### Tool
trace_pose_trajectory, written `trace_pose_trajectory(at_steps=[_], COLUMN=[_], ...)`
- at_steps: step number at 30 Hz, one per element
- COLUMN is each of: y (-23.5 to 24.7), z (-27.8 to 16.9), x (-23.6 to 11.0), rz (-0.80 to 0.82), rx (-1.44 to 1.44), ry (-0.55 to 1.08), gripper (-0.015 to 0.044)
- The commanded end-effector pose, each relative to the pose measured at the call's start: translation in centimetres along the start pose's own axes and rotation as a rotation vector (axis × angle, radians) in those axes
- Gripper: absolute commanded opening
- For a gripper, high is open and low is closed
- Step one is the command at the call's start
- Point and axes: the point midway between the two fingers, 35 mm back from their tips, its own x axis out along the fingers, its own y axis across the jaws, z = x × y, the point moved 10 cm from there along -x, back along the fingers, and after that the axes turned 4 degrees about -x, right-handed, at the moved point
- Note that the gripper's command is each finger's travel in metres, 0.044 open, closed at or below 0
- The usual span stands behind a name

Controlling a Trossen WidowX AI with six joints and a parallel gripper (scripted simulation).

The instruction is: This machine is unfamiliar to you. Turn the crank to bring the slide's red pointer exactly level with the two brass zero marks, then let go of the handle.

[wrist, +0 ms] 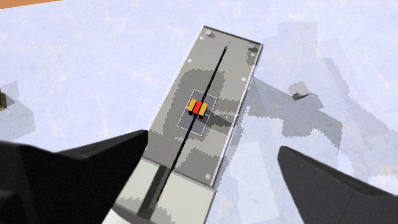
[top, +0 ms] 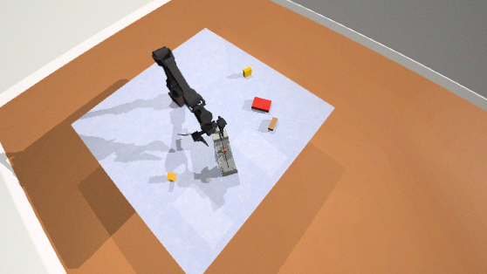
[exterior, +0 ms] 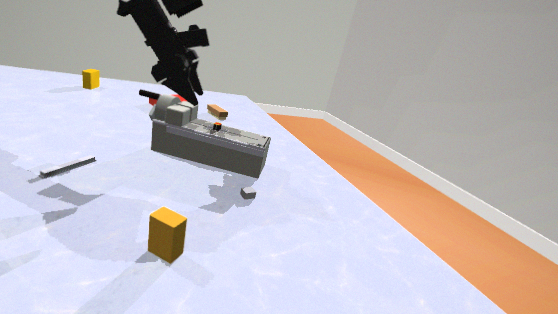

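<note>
Gripper [wrist: 212, 170] wide open, nothing between jaws, hanging over the crank end of the grey machine [wrist: 200, 135]. Slide's red pointer [wrist: 197, 107] sits ahead of jaws, between the two brass marks [wrist: 191, 105], approx level w/ them. Crank handle [exterior: 148, 93] sticks out just beside the fingertips, not touched. Small grey block [wrist: 300, 91] ahead-right of jaws, on the mat.

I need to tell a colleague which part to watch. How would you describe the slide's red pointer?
On the pale mat, find the long grey machine below the open gripper. A dark slot runs along its top; midway sits the red pointer, the only red spot there, flanked by two brass marks.
</note>
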Motion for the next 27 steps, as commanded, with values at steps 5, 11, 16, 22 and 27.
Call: trace_pose_trajectory(at_steps=[5,11,16,22,27], y=[0.03,0.03,0.03,0.03,0.0], z=[0.02,0.02,0.02,0.02,0.01], x=[0.0,0.0,0.0,0.0,-0.01], rz=[0.006,0.006,0.006,0.006,0.001], rx=[-0.006,-0.006,-0.006,-0.006,0.0], ry=[-0.002,-0.002,-0.002,-0.002,-0.001], gripper=[0.0309,0.0151,0.002,0.0,0.0])
